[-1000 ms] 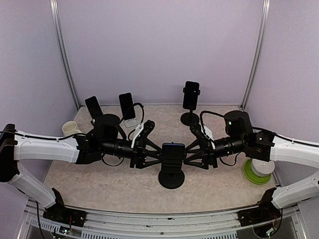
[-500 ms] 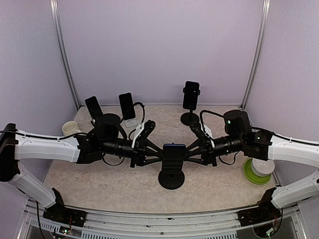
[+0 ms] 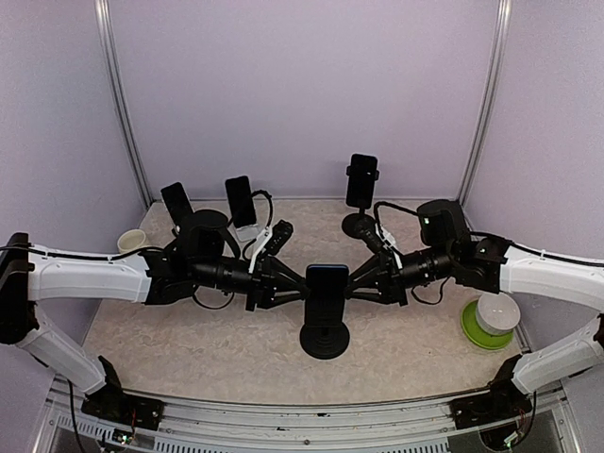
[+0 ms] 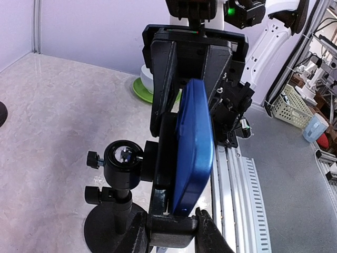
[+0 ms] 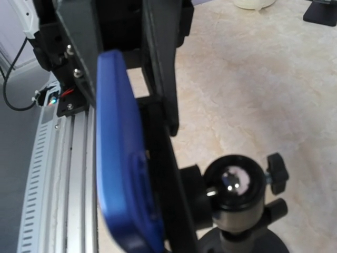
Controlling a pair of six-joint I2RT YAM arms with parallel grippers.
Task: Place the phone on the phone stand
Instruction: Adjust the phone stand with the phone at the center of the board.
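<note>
The phone, in a blue case, sits in the cradle of the black phone stand at the table's middle front. In the left wrist view the phone leans slightly off the cradle's back plate. My left gripper reaches in from the left; its jaws are shut on the cradle's black side clamp. My right gripper meets the cradle's right side with its fingers drawn together on the clamp there. Its fingers are out of frame in the right wrist view, which shows the phone and the stand's ball joint.
Three other stands with dark phones stand along the back: two at the left, one taller in the middle. A white cup sits far left. A white bowl on a green plate sits at the right.
Both grippers have closed in from half open onto the sides of the cradle. The phone and cradle now stand a little more upright and higher.
</note>
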